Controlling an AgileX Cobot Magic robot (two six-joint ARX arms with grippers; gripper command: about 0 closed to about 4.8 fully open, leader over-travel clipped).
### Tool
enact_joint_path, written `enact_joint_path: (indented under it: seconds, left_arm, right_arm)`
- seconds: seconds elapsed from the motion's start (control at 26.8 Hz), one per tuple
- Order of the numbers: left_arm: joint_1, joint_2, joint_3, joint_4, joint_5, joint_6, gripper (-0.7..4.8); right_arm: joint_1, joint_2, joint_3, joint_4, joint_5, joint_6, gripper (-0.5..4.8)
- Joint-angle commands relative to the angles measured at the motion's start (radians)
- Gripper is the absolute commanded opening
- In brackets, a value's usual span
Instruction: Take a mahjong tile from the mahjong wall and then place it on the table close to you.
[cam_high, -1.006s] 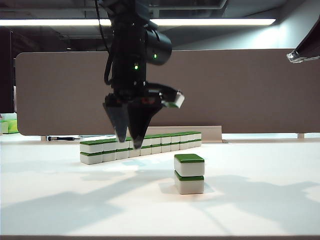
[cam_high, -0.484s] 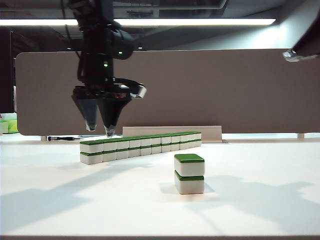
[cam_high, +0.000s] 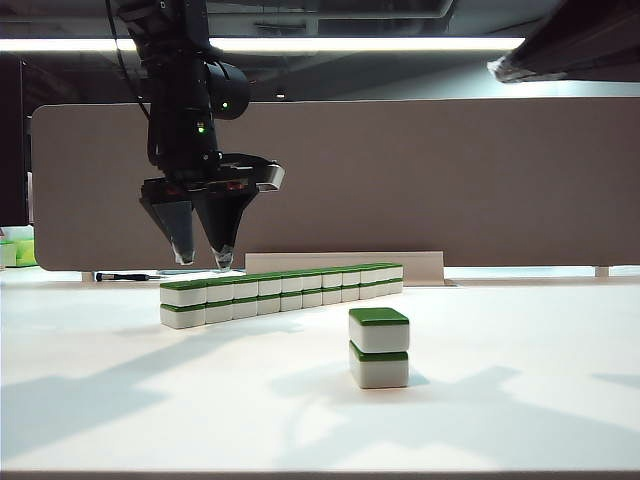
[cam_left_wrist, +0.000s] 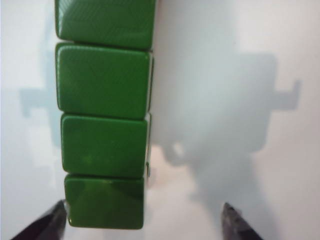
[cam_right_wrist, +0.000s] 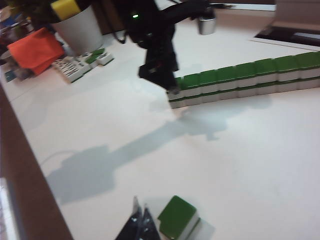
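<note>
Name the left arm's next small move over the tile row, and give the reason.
Probably lower straight down onto the end tile. The left gripper hangs open above the near end of the mahjong wall, and the left wrist view shows its fingers straddling the last tile without touching it. The right gripper sits by the separate two-tile stack, clear of the row.

The large white matte table (cam_high: 520, 420) carries the long two-high mahjong wall (cam_high: 290, 292) far left and a short two-tile green-backed stack (cam_high: 378, 348) nearer, centre.
</note>
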Motion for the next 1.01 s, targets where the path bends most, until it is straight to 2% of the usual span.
enact_joint_path:
  seconds: [0.04,0.89,1.01]
  left_arm:
    - [0.001,-0.004,0.002,0.022,-0.004,0.043,4.00]
    - [0.029,0.061,-0.035,0.056,-0.023,0.043,3.99]
    - [0.031,0.087,-0.035,0.047,-0.023,0.043,3.58]
  right_arm:
    - [0.034,-0.003,0.007,0.002,-0.008,-0.002,-0.01]
    - [0.038,-0.001,0.007,0.002,0.011,-0.002,-0.01]
    - [0.038,0.000,0.007,0.001,0.011,-0.002,-0.01]
